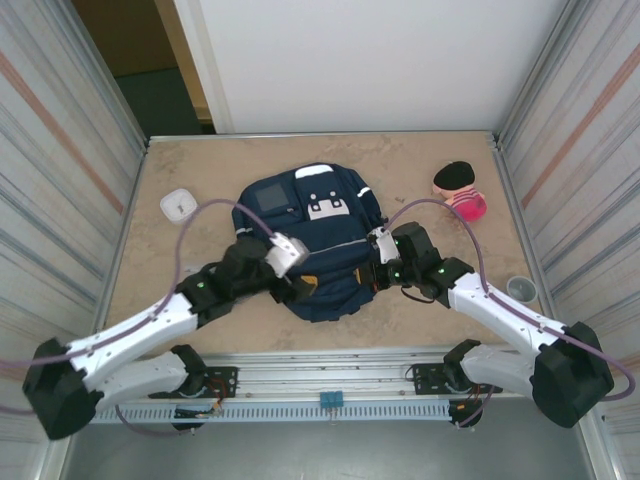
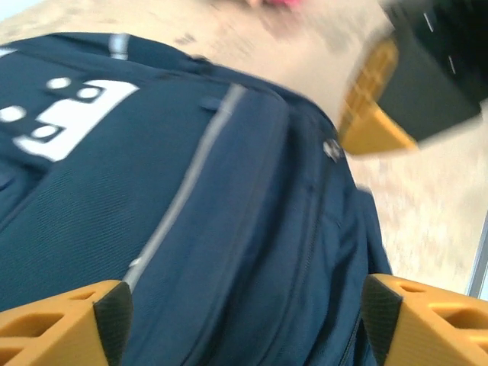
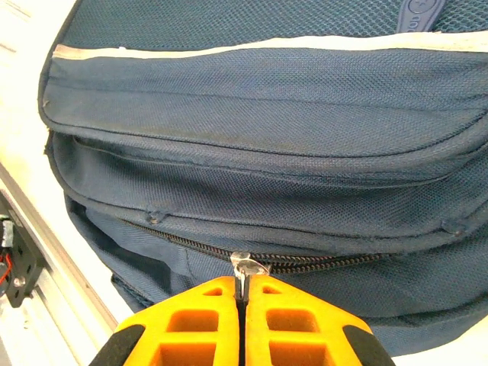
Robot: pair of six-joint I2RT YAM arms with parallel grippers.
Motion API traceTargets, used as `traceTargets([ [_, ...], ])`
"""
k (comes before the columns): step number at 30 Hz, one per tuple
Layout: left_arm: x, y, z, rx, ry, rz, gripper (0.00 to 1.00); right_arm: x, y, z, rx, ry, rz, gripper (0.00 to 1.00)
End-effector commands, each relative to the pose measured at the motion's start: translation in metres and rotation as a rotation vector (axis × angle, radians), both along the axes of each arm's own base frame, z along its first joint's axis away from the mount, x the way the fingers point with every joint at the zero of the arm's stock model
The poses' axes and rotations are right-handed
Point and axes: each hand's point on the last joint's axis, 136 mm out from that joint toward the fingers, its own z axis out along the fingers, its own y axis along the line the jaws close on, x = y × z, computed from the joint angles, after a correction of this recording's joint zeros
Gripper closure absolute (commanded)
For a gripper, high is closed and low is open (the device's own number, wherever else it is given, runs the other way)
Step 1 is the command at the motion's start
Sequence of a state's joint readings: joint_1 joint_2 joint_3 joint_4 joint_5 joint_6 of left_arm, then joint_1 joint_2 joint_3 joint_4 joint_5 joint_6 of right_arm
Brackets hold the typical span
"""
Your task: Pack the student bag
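Student bag (image 1: 320,240) fills table (image 1: 400,160) centre; far strip open.

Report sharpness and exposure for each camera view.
Top external: evenly lit, sharp except for the motion-blurred left arm, the student bag well defined. Left wrist: motion-blurred, the bag's stripe smeared. Right wrist: crisp on the zipper pull in the right gripper; table washed out at left.

**Left gripper (image 2: 244,316) spread wide, right gripper (image 3: 242,305) pinched tight**

The left arm (image 1: 150,325) reaches forward and inward from its base, its gripper's jaws standing far apart. The right arm (image 1: 500,310) angles in from the opposite side. Its orange fingers (image 3: 206,320) are pressed together, nipping a small metal zipper pull (image 3: 245,265) at their tips. The two grippers sit near each other.
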State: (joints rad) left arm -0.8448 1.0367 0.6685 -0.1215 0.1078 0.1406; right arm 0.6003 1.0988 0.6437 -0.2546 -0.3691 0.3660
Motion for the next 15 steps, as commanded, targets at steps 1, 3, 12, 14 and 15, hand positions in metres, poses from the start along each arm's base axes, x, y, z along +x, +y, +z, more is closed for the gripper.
traceTargets([
  [1,0.012,-0.023,0.005,0.172,-0.207,-0.164,0.18,-0.001,0.007,0.01,0.047,0.023,0.015,1.0],
  [3,0.022,-0.036,-0.002,0.209,-0.202,-0.182,0.18,0.0,0.007,0.009,0.046,0.025,0.011,1.0],
  [12,0.048,-0.073,-0.039,0.3,-0.16,-0.231,0.31,0.001,0.006,0.018,0.09,0.017,0.009,1.0],
  [14,0.042,-0.077,-0.043,0.297,-0.146,-0.264,0.36,0.001,0.004,0.021,0.122,0.021,0.003,1.0],
  [15,0.038,-0.078,-0.045,0.294,-0.139,-0.283,0.4,0.002,0.003,0.021,0.131,0.022,0.001,1.0],
])
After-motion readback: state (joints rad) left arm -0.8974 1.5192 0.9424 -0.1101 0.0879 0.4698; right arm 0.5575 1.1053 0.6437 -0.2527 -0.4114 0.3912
